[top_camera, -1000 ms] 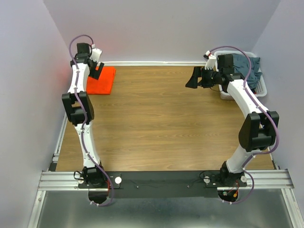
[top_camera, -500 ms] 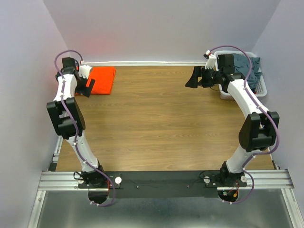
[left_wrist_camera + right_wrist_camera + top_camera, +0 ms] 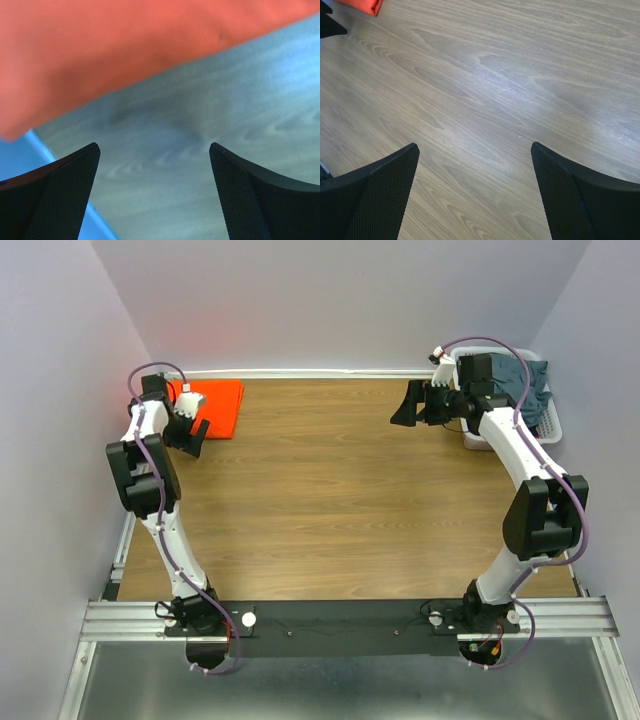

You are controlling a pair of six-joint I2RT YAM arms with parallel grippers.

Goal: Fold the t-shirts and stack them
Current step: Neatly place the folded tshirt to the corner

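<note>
We see 1 folded orange t-shirt [image 3: 220, 405] at the desk [image 3: 330, 490] far-left corner, left pincer [image 3: 193, 435] open beside its near edge. Grey t-shirts [image 3: 525, 385] lie in the basket [image 3: 552, 425], just right of the open right pincer [image 3: 403, 405], the nearer arm.

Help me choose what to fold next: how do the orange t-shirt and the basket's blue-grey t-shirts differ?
The orange t-shirt lies folded flat on the table, far left; the blue-grey t-shirts sit crumpled in the basket, far right. The orange t-shirt is bright, the blue-grey ones dark. Both are plain.
</note>
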